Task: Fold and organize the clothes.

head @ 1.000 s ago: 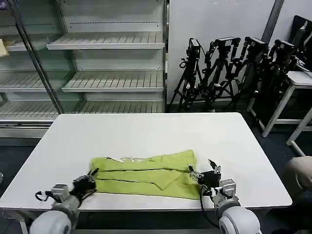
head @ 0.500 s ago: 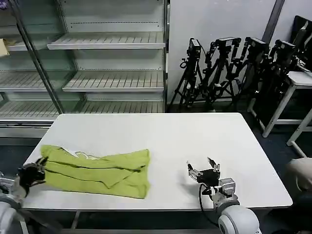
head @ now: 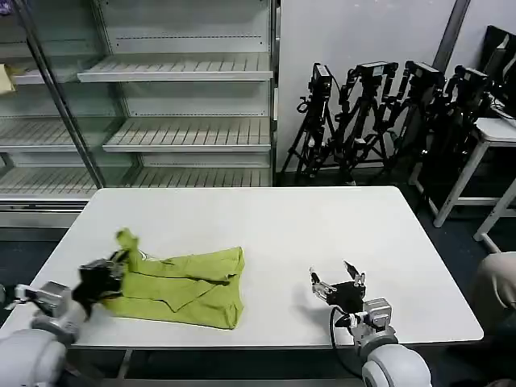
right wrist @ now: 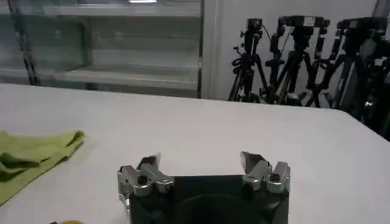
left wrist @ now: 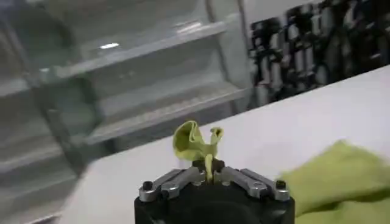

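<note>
Lime shirt [head: 181, 286] lies on left half of white table [head: 322, 226], folded into rough band, one end pinched and lifted by left gripper [left wrist: 209, 177], jaws closed on fabric. Right gripper [head: 336, 284] hovers well apart, jaws wide, empty. Folding seems partway; tidying remains. No readable labels.

Shirt [head: 181, 284] on table's [head: 322, 226] left front, left gripper [head: 103, 276] at its left end, right gripper [head: 335, 284] well apart rightward.
</note>
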